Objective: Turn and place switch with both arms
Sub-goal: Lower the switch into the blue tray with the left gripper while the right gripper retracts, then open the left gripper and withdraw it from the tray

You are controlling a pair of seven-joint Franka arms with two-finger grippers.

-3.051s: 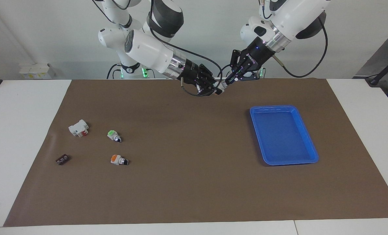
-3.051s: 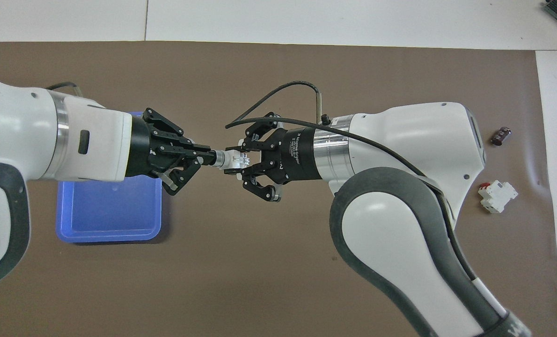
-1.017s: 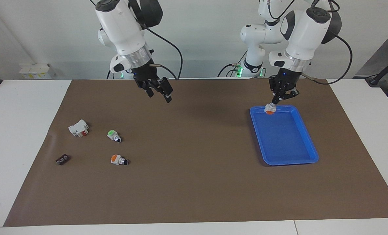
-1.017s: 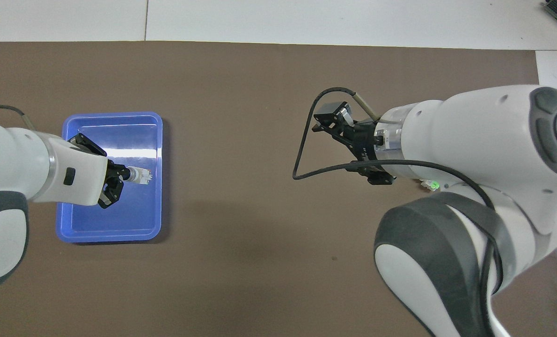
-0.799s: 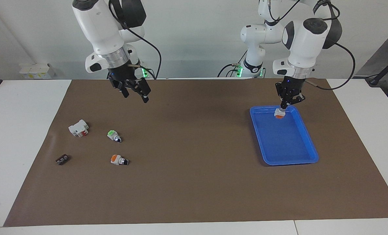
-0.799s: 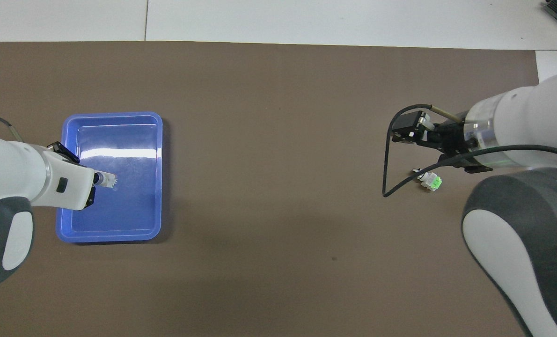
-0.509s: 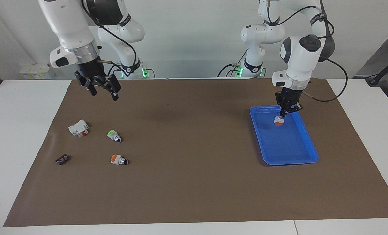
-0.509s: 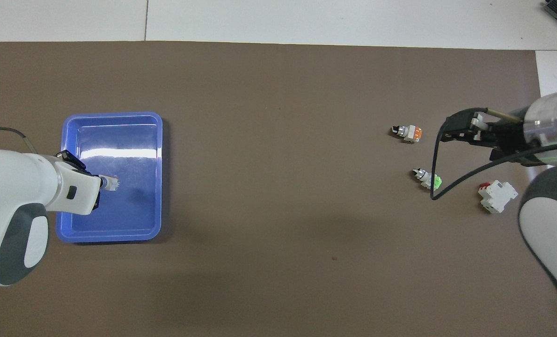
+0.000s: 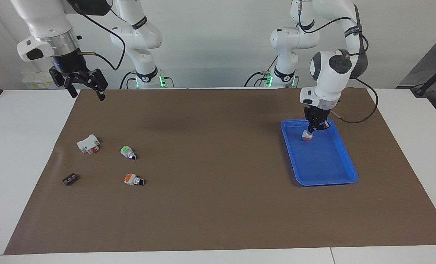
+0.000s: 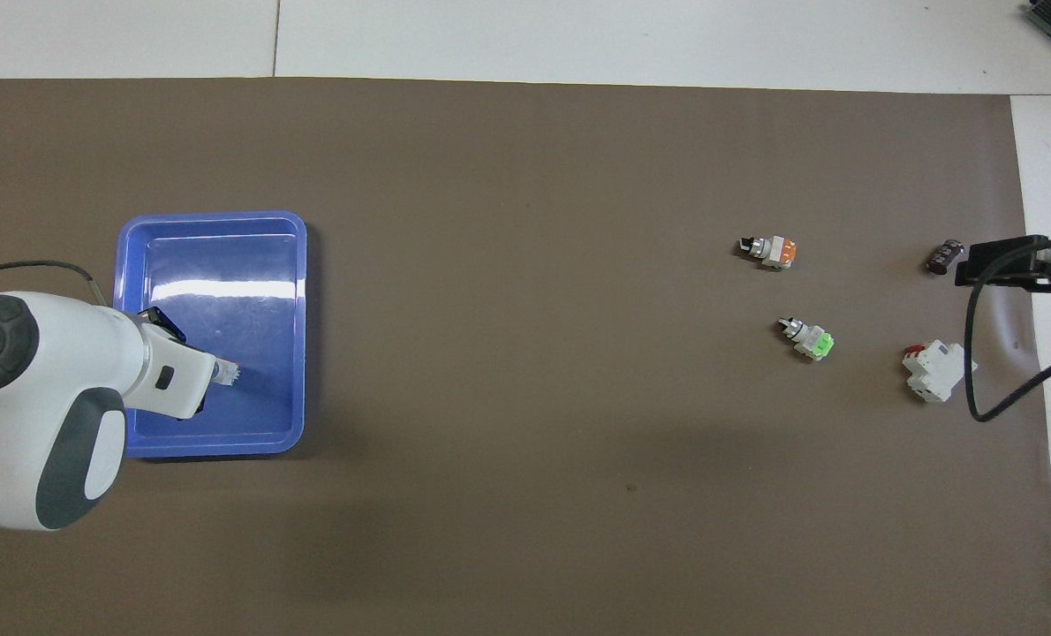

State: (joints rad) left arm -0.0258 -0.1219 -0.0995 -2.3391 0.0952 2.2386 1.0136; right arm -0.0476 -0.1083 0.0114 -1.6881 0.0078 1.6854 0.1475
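Note:
My left gripper is shut on the black knob end of the switch, which hangs orange end down, low inside the blue tray near the tray's end nearer the robots. I cannot tell whether the switch touches the tray floor. In the overhead view the switch pokes out from under the left wrist, over the tray. My right gripper is open and empty, raised over the mat's side edge at the right arm's end; its black fingers show at the overhead view's edge.
On the mat toward the right arm's end lie a second orange-ended switch, a green-ended switch, a white breaker with red parts and a small dark component. The brown mat covers the table.
The left gripper carried the switch from the handover over the tray and lowered it into it. The right gripper let go, opened and swung away to its end of the table.

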